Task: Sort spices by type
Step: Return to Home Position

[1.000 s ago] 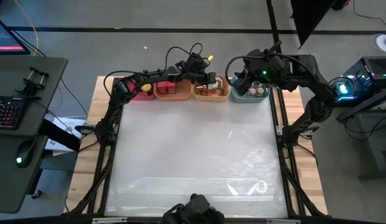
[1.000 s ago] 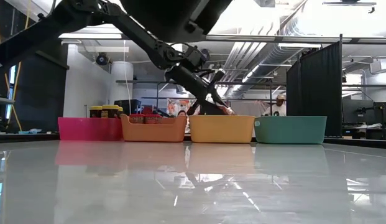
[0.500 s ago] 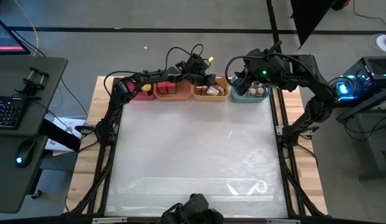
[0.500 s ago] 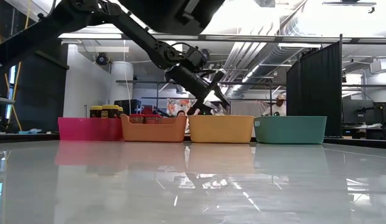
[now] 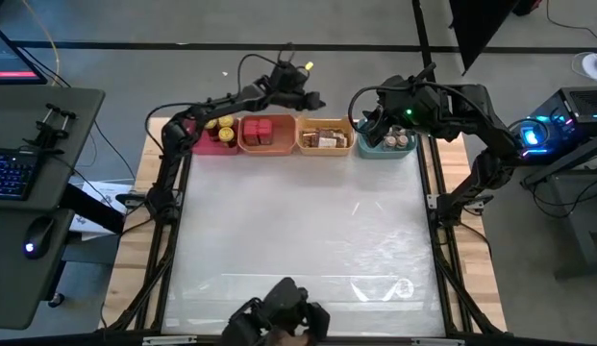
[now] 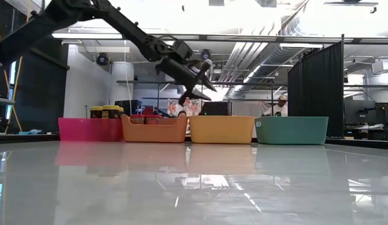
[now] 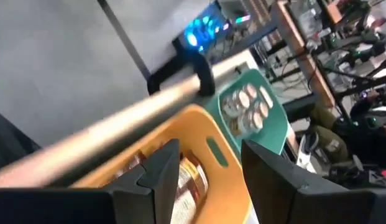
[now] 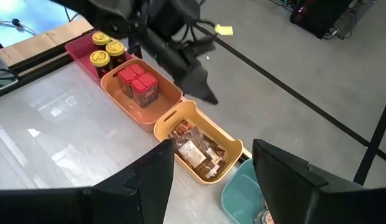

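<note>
**Surface clear of loose stock; spices sorted into four bins, both grippers empty**

White glossy surface (image 5: 298, 240) carries four bins in one row along its far edge, side by side: pink (image 6: 87, 130), orange (image 6: 154, 130), yellow (image 6: 222, 130), teal (image 6: 292, 130). Open workshop room behind, with a person (image 6: 280, 104) standing well beyond the teal bin.

Contents as seen:
- Pink bin: yellow-lidded jars (image 5: 219, 127), upright.
- Orange bin: red boxes (image 8: 138, 84), packed close together.
- Yellow bin: foil packets (image 8: 196, 152), lying flat in a loose heap.
- Teal bin: grey-lidded jars (image 5: 396, 141), upright.

Left gripper (image 7: 211, 154) is raised well above the row, just past the bins' far side, about where the orange and yellow bins meet. Its fingers are spread apart and nothing sits between them.

Right gripper (image 8: 212, 149) hangs above the teal bin's end nearest the yellow bin. Its fingers are likewise set wide with nothing held.

No spice is seen lying on the surface outside the bins.
</note>
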